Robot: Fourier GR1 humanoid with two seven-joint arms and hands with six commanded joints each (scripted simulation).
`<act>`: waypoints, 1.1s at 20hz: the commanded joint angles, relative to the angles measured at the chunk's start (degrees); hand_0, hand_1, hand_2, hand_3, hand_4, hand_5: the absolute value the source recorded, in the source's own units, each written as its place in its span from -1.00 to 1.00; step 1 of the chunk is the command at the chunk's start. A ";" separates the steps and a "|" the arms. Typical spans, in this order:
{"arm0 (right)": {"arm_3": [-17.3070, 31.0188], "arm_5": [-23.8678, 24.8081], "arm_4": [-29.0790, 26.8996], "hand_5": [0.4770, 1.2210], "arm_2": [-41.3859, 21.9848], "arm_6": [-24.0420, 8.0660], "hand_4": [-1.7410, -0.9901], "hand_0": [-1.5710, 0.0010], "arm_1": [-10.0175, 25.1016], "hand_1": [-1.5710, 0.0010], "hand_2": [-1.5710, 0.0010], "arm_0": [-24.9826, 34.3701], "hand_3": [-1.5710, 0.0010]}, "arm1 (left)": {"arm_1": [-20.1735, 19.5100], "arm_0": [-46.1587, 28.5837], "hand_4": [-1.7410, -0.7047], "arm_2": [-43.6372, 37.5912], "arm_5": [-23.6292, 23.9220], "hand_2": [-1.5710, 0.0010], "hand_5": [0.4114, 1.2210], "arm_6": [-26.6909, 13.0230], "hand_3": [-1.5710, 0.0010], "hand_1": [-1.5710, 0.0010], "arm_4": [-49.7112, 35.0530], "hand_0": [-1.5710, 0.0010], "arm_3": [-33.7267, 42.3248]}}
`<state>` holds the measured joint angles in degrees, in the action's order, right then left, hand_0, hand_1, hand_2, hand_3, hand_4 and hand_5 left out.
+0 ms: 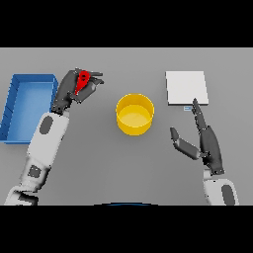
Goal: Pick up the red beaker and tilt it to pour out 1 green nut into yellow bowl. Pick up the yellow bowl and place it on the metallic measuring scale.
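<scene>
**On grey table: beaker, bowl, scale, bin**

Left of centre, the left hand (74, 89) is curling its fingers round the red beaker (83, 81), a small glossy piece whose long axis is running slightly off vertical in the view. The yellow bowl (135, 114), round and smooth-walled, is sitting mid-table (123, 168). The metallic measuring scale (186, 88), a flat pale square, is lying far right. The right hand (205, 141) is resting open, fingers straight, fingertip reaching the scale's near edge. A blue rectangular bin (27, 106) is occupying the left edge.
</scene>
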<state>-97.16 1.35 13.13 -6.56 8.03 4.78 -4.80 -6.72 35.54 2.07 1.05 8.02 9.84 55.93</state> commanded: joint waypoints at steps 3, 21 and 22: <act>-0.09 0.25 -0.28 -0.51 0.46 -1.31 0.46 1.00 0.02 1.00 1.00 0.07 1.00 | -3.33 2.08 -0.99 4.55 -0.77 -0.99 0.75 -3.80 -0.99 -0.99 5.71 -0.99 1.23; -0.60 -1.27 -3.36 -0.51 0.47 -4.44 0.45 1.00 -1.82 1.00 1.00 -0.14 1.00 | -9.39 21.77 -0.95 34.80 -17.58 -1.00 0.98 -10.99 -0.72 -1.00 40.85 -1.00 -5.11; -0.41 -1.23 -3.64 -0.53 0.83 -5.08 0.43 1.00 -1.70 1.00 1.00 0.66 1.00 | -9.38 22.38 -0.96 35.93 -18.31 -1.00 0.99 -10.21 -0.70 -1.00 41.85 -1.00 -5.74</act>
<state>-97.58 0.16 9.49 -5.73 2.88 3.09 -4.10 -16.08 57.92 38.00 -17.30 -2.16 51.70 50.20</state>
